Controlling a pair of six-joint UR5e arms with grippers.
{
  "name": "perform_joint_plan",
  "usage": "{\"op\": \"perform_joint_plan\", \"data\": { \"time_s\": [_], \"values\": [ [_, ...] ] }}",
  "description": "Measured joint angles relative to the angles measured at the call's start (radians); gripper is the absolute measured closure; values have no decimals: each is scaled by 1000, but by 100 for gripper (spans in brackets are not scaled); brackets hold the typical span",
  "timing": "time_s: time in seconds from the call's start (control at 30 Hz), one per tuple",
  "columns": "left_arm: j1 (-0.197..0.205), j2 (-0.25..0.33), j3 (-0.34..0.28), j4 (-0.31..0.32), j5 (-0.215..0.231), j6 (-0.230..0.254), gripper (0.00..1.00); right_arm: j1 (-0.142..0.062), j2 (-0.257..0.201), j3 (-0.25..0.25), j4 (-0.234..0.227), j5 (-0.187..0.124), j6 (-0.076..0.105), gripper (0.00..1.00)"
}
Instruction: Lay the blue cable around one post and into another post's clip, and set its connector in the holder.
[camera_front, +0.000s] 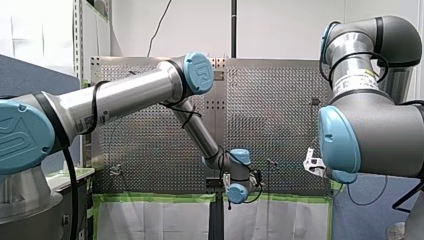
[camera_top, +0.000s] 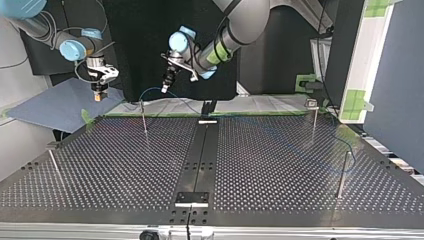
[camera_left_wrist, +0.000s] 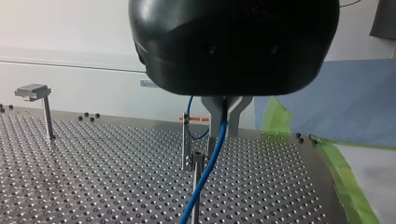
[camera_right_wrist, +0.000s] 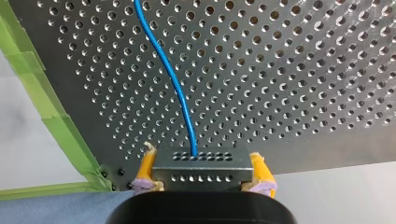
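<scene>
In the left wrist view my left gripper (camera_left_wrist: 223, 122) has its metal fingers shut on the blue cable (camera_left_wrist: 205, 172), just above and beside a thin post with a clip (camera_left_wrist: 186, 144). The top view shows this gripper (camera_top: 165, 86) above the far edge of the table, with the cable (camera_top: 150, 92) looping near a post (camera_top: 144, 120). My right gripper (camera_right_wrist: 202, 179) holds a perforated silver metal block (camera_right_wrist: 201, 169) between its yellow pads, and the cable (camera_right_wrist: 170, 77) runs from it over the perforated plate. In the top view that gripper (camera_top: 100, 95) hangs beyond the table's far left corner.
More posts stand at the top view's right (camera_top: 314, 120) (camera_top: 342, 175) and left (camera_top: 54, 165). A black centre strip carries a bracket at the near edge (camera_top: 191, 199) and another at the far edge (camera_top: 207, 120). Green tape (camera_right_wrist: 56, 126) lines the table's edge beside a blue mat (camera_top: 55, 105).
</scene>
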Motion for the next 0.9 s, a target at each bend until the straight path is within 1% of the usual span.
{"op": "perform_joint_plan", "data": {
  "time_s": [0.2,0.27,0.4,0.53,0.67,0.73,0.8,0.9],
  "values": [
    [5,0,-1,0,4,4,100,0,0,0,4,2,0,95],
    [7,0,-1,0,7,5,100,-2,0,0,8,9,-1,95],
    [12,0,-1,-6,9,6,100,-10,0,-1,19,33,-3,95],
    [18,0,-1,-10,9,10,100,-21,1,0,32,66,-14,95],
    [24,0,-1,-11,9,14,100,-24,1,0,33,103,-21,95],
    [26,0,-1,-11,8,15,100,-24,1,0,33,116,-23,95],
    [31,0,0,-10,9,15,100,-24,1,0,33,119,-24,95],
    [38,0,3,-11,12,16,100,-23,1,0,32,113,-27,95]
  ]
}}
